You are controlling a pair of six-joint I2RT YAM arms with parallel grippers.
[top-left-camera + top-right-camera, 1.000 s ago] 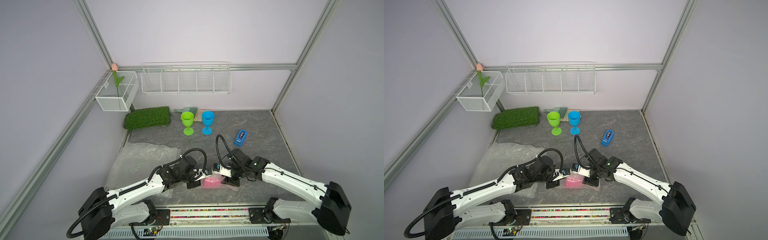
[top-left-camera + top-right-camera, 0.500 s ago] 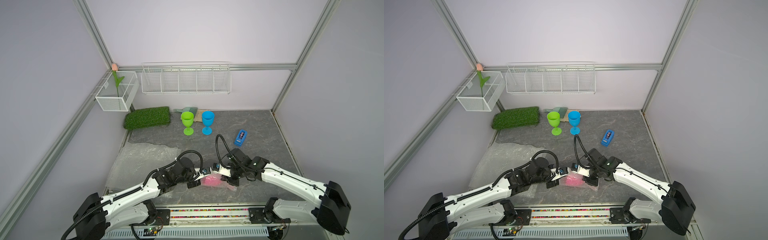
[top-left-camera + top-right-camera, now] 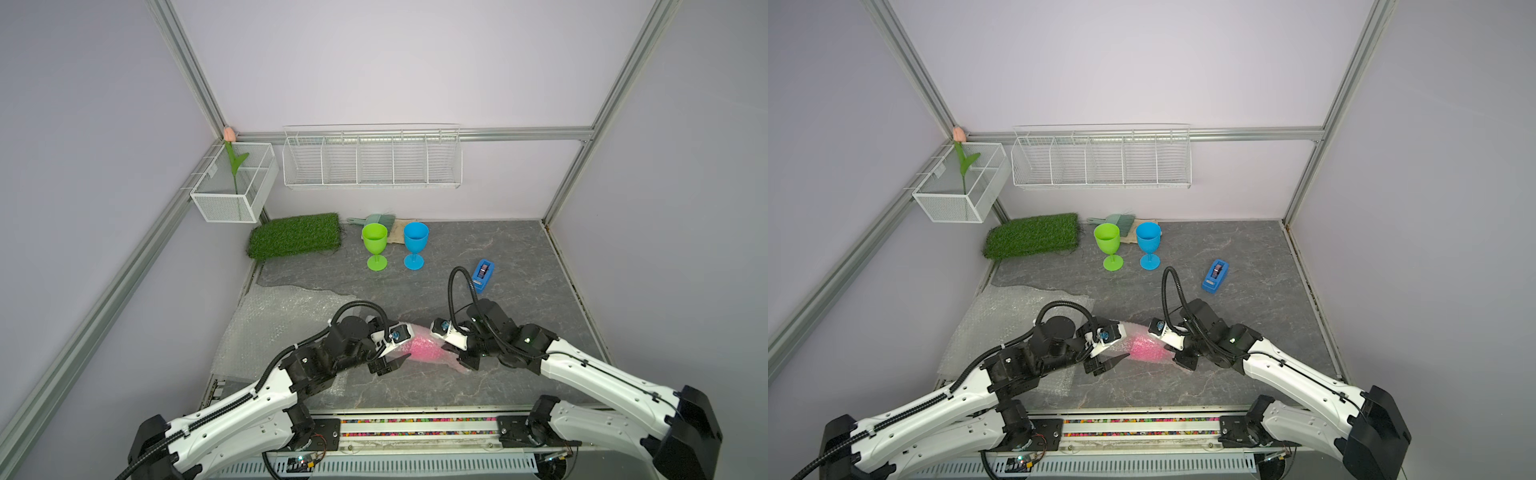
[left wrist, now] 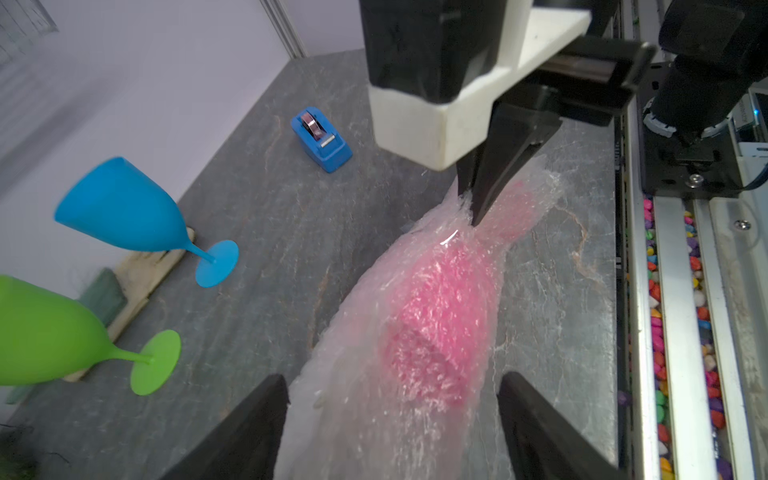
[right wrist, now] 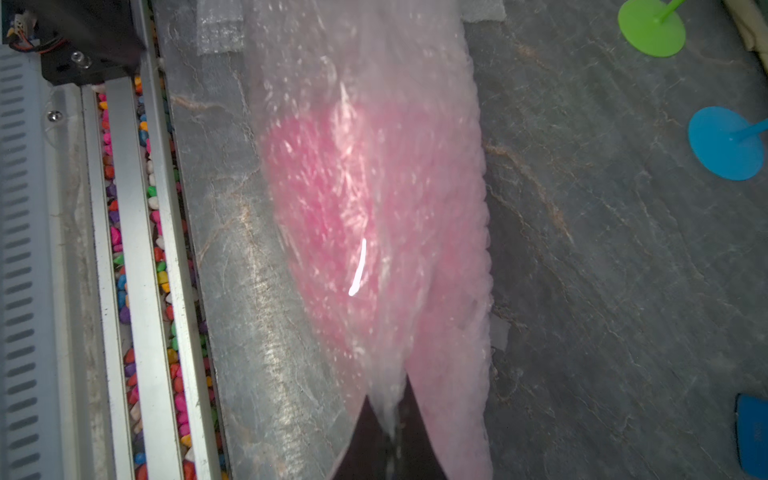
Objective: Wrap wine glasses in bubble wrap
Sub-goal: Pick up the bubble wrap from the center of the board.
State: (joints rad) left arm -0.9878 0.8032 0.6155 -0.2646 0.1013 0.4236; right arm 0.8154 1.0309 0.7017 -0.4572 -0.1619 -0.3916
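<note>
At the front edge of the grey stone-look table (image 3: 519, 257), you've got the hot pink plastic stemmed goblet (image 3: 422, 348) held up off the table on its side between your two arms, bundled in clear, whitish bubble wrap (image 4: 349, 299). Through the film it's only a pink blur, and rim, stem and foot don't read cleanly in any view.

Your right gripper (image 4: 473, 210) is pinched tight on the gathered wrap at the bundle's narrow end. Pink shows past the fingertips, but whether the stem itself sits inside that pinch, can't tell. From the right wrist, the fingers (image 5: 365, 436) are cut off by the frame edge. Only the dark tips show, with film bunched between them.

Your left gripper (image 4: 392, 388) stands wide, one black finger on each side of the bundle's fat end. Both fingers run out of frame, and whether either brushes the film is hard to call. In both top views the left wrist's white housing overlaps that end.

A loose sheet (image 3: 282, 320) of the same wrap lies flat on the table's left side, partly under your left arm.

At the back, the lime green plastic goblet (image 3: 375, 245) and the sky blue plastic goblet (image 3: 414, 243) stand upright side by side, apart and unwrapped. They half hide a grey-green hand brush (image 3: 380, 218) and a beige cloth (image 3: 400, 232) behind them. The blue tape dispenser (image 3: 483, 274) sits just beyond your right arm, and the green turf mat (image 3: 295, 235) lies in the back left corner.
</note>
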